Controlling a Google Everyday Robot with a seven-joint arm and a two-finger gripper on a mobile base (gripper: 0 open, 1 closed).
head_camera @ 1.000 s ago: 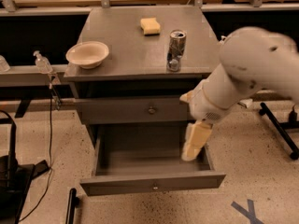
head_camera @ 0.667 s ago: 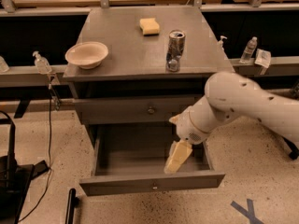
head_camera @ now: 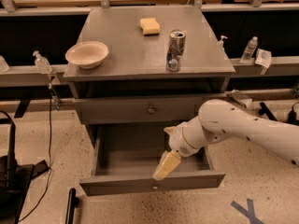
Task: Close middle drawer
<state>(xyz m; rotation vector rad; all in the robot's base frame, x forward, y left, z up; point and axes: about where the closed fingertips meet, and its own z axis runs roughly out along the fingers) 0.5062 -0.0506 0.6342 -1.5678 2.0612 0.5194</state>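
One tool (head_camera: 167, 165), cream-coloured, hangs at the end of the white arm (head_camera: 243, 129), tip down at the top edge of the middle drawer's front panel and a bit right of centre. The tool is open.

The drawer is pulled well out of the grey cabinet, tray showing nothing inside, small knob (head_camera: 154, 187) at the panel's centre. The top drawer (head_camera: 117, 111) above it is closed.

Step in hand, as I judge it: get in front of the panel & push. Tool is at the panel's top edge, so it likely needs to come round to the panel's outer face, make contact near the knob, then push straight back. An off-centre push could skew the tray on its runners. Keep the arm out of the gap under the top drawer.

On the tabletop (head_camera: 126, 59): a bowl (head_camera: 87, 54) near the left edge, a sponge (head_camera: 149, 26) toward the far edge, a can (head_camera: 176, 41) right of centre.

Room: speckled floor (head_camera: 261, 181) w/ a blue tape cross (head_camera: 247, 211) at lower right, bottles on the ledges either side, dark cables at left.
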